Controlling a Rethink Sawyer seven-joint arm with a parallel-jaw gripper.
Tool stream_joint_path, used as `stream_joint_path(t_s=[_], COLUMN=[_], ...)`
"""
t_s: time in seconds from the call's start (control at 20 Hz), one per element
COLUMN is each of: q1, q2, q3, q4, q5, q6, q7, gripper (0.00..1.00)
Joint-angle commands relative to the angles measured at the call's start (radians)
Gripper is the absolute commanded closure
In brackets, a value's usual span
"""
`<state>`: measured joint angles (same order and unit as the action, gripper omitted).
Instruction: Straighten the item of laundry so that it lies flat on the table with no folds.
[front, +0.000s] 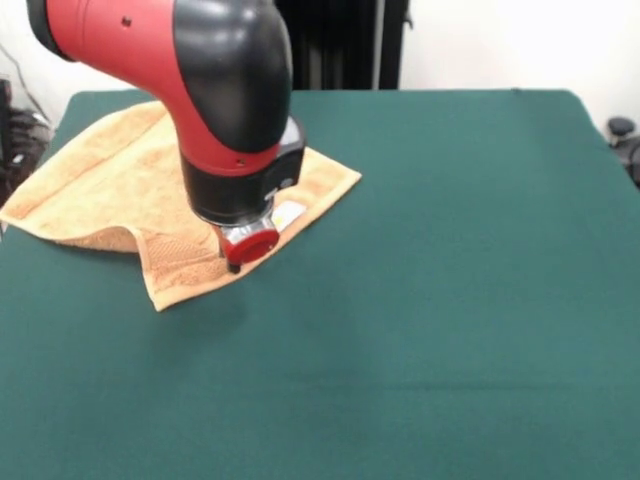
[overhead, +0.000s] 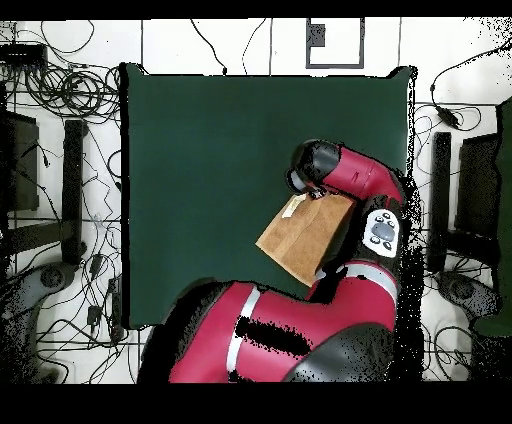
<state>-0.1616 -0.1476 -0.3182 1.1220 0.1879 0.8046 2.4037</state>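
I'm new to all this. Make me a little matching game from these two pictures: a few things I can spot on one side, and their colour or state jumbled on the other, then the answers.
Things:
1. towel
2. table
3. white label
4. gripper

Descriptions:
A. plain dark green, mostly bare
B. small patch on the towel, beside the arm's tip
C. orange-tan, one corner folded over
D. red and black tip, down at the towel's near edge

Pairs: 1-C, 2-A, 3-B, 4-D

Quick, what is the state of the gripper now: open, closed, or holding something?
Gripper: closed, though whether it grips the towel cannot be told; it is low over the towel, near the folded front corner, and the arm hides it.
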Motion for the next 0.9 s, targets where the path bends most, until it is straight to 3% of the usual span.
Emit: stream_joint_path(t_s=[0.05,0.6,0.9], q1=[0.087,0.093,0.127], q2=[0.047,0.016,0.051], q3=[0.043,0.063,0.034], q4=[-0.049,0.0,-0.063], q5=[0.102,0.152,0.201], q6=[0.079,0.061,0.107], q7=[0.338,0.317,0.403], gripper=[1.0,1.0,1.0])
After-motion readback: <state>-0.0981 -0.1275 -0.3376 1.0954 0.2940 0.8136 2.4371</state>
